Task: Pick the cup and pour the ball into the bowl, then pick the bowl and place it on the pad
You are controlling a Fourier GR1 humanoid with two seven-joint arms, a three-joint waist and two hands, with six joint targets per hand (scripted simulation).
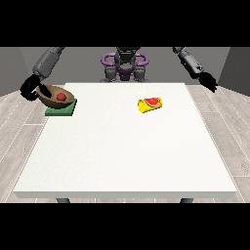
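Fingers at view's left grasping bowl rim, tilted on pad; risk: ball rolls out on release. Hand at view's right: empty.

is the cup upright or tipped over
Tipped over. The yellow cup lies on its side on the white table, away from both hands. The red ball is in the bowl.
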